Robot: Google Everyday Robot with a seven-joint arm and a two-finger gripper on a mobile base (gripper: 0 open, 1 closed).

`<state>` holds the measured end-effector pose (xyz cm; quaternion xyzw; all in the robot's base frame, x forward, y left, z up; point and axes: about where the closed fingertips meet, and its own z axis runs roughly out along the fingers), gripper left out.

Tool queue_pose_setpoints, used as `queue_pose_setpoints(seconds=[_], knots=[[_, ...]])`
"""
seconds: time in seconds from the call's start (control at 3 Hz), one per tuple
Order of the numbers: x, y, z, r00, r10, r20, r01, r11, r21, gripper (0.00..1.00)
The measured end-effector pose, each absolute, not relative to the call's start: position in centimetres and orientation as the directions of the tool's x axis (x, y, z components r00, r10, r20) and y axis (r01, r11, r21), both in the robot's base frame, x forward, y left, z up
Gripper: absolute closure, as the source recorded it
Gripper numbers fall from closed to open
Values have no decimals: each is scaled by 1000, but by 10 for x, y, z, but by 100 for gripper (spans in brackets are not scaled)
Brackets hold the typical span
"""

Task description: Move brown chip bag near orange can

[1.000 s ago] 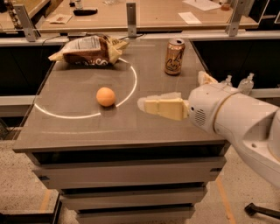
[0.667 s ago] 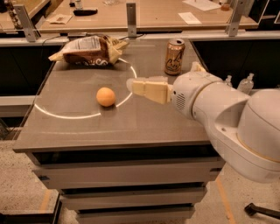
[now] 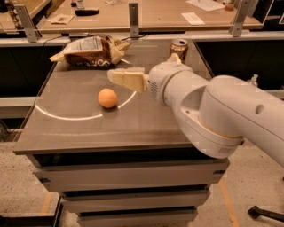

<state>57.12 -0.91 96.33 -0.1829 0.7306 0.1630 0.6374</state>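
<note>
The brown chip bag (image 3: pixel 88 51) lies on its side at the far left of the grey table (image 3: pixel 80 133), its white label panel facing up. The orange can (image 3: pixel 179 47) stands upright at the far right of the table, its lower part hidden behind my arm. My gripper (image 3: pixel 116 76) hovers above the table's middle, pointing left. It is a short way in front of and to the right of the bag, not touching it, and to the left of the can. It holds nothing that I can see.
A round orange fruit (image 3: pixel 108 98) sits on the table just in front of and below the gripper. A white arc (image 3: pixel 66 117) is marked on the tabletop. A wooden counter (image 3: pixel 155 13) with metal posts runs behind the table.
My gripper has moved left and farther back across the table, from the right front toward the chip bag. My arm now covers the table's right side. The bag, can and fruit have not moved.
</note>
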Motion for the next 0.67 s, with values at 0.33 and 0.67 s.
queue_pose_setpoints(seconds=[0.33, 0.67], knots=[[593, 27, 953, -97, -103, -990, -531, 847, -36, 0], [616, 62, 938, -89, -149, -985, -586, 808, -70, 0]])
